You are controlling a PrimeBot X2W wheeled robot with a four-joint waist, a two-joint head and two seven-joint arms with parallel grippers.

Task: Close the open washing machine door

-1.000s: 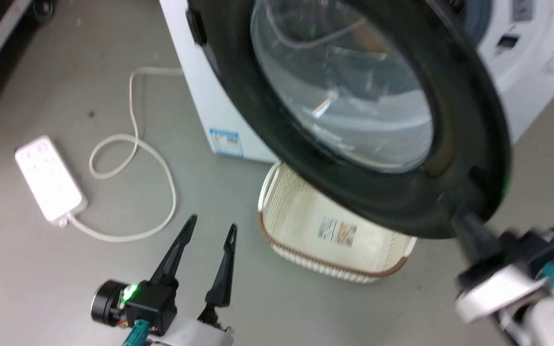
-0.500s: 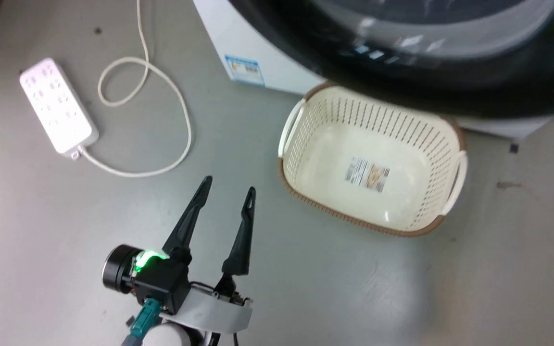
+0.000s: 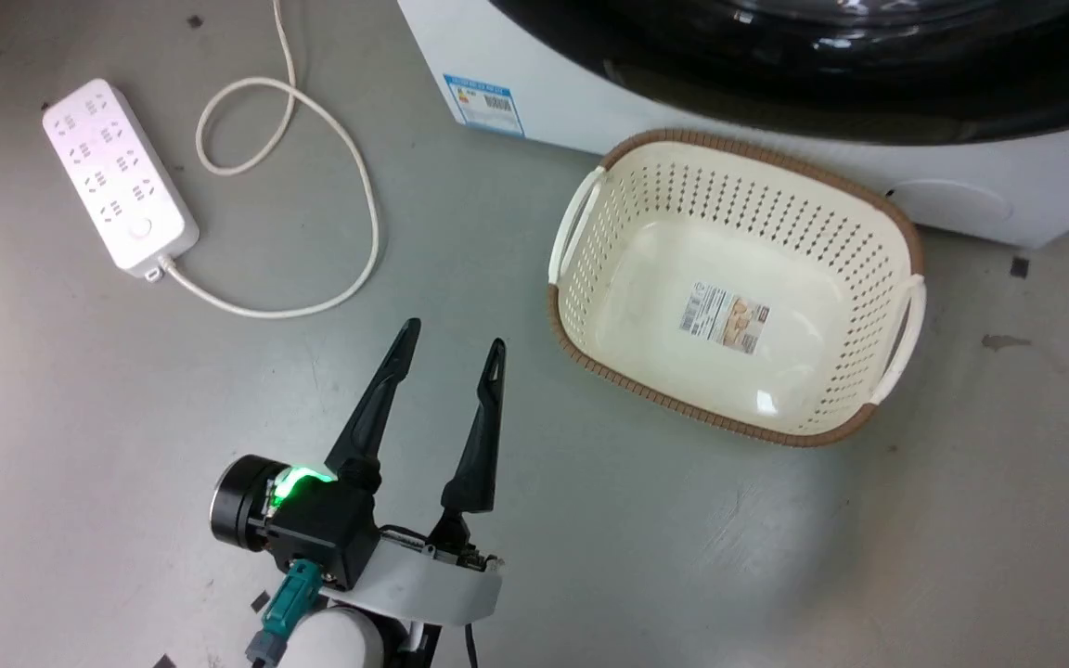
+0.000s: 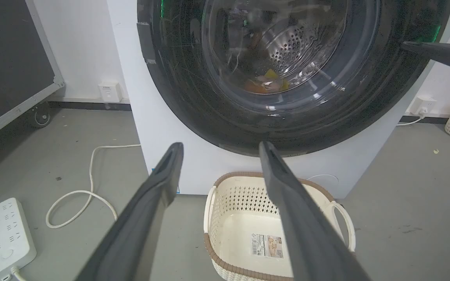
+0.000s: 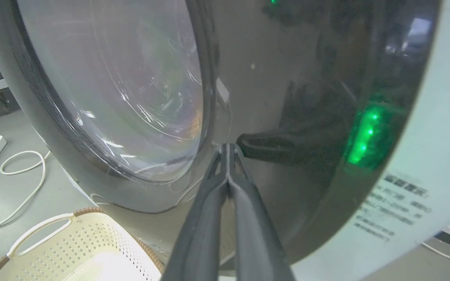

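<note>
Left wrist view: washing machine door [image 4: 283, 70] lies flat against the front of the washing machine [image 4: 158, 128], covering the drum mouth; perforated drum and a few orange-yellow items show through the glass. Latched or not, cannot tell. Right wrist view: right gripper [image 5: 227, 147] has its fingers pressed together with nothing between them, tips at the door's glossy black ring toward the machine's right edge. Touching or just off it, cannot tell; green light reflects in the gloss beside them. Left gripper [image 3: 456, 336] is spread and empty, over the grey floor [image 3: 776, 557] well out from the machine's front, fingers aimed at the machine. Cream perforated basket [image 3: 757, 199] sits on the floor just in front of the machine, under the door, sticker on its bottom. Blue label [image 3: 483, 102] sits low on the machine's front near its left corner. White power strip [image 3: 117, 176] with looped cord [image 3: 358, 213] lies on the floor off that same corner
</note>
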